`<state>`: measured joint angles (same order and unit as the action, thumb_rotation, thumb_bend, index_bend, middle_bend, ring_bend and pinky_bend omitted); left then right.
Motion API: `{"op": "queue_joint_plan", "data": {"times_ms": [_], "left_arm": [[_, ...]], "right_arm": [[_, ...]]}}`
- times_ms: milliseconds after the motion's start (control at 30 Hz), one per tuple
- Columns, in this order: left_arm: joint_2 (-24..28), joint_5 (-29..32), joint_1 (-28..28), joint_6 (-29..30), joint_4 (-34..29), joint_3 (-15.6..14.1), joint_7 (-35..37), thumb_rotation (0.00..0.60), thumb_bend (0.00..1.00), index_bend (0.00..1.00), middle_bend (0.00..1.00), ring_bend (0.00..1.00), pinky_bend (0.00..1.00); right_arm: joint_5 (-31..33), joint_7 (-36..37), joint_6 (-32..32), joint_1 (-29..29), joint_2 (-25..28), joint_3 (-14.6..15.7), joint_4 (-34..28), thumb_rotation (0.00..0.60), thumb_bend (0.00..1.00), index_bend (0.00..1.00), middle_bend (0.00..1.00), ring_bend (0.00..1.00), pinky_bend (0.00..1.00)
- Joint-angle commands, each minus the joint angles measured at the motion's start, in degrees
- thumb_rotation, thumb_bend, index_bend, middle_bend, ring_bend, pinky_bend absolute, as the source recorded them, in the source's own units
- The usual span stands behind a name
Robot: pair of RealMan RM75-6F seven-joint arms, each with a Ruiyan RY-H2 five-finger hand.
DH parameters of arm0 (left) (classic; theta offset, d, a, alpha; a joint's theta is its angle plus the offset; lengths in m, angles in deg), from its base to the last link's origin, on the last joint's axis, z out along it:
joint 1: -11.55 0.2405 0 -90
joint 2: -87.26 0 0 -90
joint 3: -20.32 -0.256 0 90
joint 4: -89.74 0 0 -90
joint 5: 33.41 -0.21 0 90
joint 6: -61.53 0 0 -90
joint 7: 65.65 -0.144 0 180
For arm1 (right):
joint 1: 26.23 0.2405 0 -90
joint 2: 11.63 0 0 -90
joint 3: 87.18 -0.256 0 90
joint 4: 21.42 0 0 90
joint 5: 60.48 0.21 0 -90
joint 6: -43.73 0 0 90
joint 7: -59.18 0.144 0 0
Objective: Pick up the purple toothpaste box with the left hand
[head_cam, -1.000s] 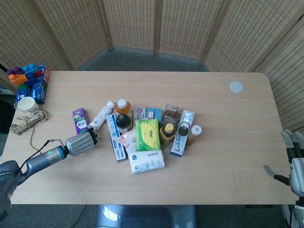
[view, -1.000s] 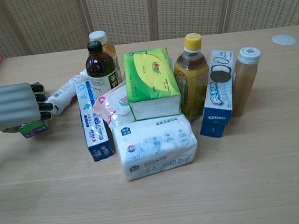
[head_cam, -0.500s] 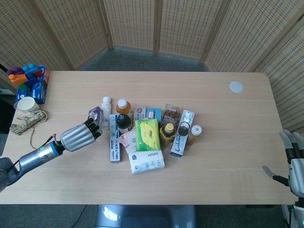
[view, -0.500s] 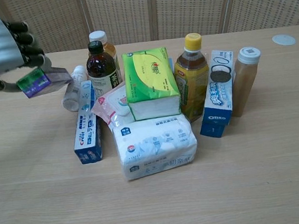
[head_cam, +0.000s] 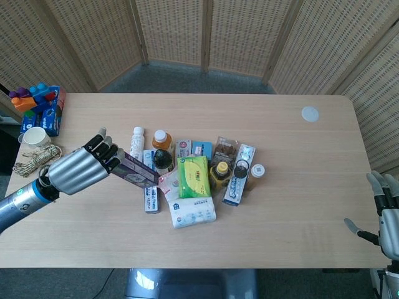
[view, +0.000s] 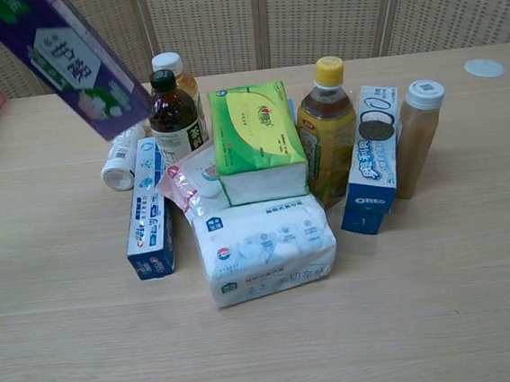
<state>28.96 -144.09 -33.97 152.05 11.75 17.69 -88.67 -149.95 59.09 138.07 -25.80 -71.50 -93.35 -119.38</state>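
Task all but done, by the look of it: purple box (head_cam: 134, 169) already off the tabletop (head_cam: 293, 187), gripped at one end by the left hand (head_cam: 80, 168). Only left, perhaps, to steady and clear it from the pile.

Nearest the robot, right hand (head_cam: 388, 212) at the tabletop's near right corner, fingers apart, holding nothing. Left hand above the near left part of the tabletop, fingers wrapped around the box's end, knuckles up, forearm running off toward the lower left. Box slanting down and to the right from the hand, free end hanging over the blue box (head_cam: 148, 194) at the edge of the clutter; in the chest view seen only as a tilted purple bar (view: 57, 58) across the top left corner, hand out of that picture.

Further off, tissue pack (head_cam: 192, 212), green pack (head_cam: 194, 177), bottles and Oreo box (head_cam: 239, 175) bunched mid-table. Whether the purple box touches anything below: cannot tell.
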Motion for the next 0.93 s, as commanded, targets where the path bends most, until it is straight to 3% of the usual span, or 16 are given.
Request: {"op": "queue_joint_plan", "data": {"times_ms": [33, 367, 933], "left_arm": [[2.8, -0.07, 0.69, 0.61, -2.51, 1.84, -0.92, 0.6, 0.0, 0.76, 0.58, 0.47, 0.39], [5.82, -0.49, 2.75, 0.97, -3.89, 4.66, -0.14, 0.6, 0.0, 0.76, 0.58, 0.47, 0.39], [5.64, -2.5, 4.44, -0.74, -3.92, 7.15, -0.26, 0.6, 0.0, 0.76, 0.57, 0.47, 0.39]], "right_arm": [[-0.03, -0.11, -0.03, -0.01, -0.03, 0.05, -0.04, 0.6, 0.0, 0.0, 0.0, 0.0, 0.0], [-0.25, -0.55, 0.05, -0.03, -0.15, 0.12, -0.19, 0.6, 0.0, 0.0, 0.0, 0.0, 0.0], [-0.31, -0.4, 0.18, -0.09, -0.08, 0.1, -0.2, 0.6, 0.0, 0.0, 0.0, 0.0, 0.0]]}}
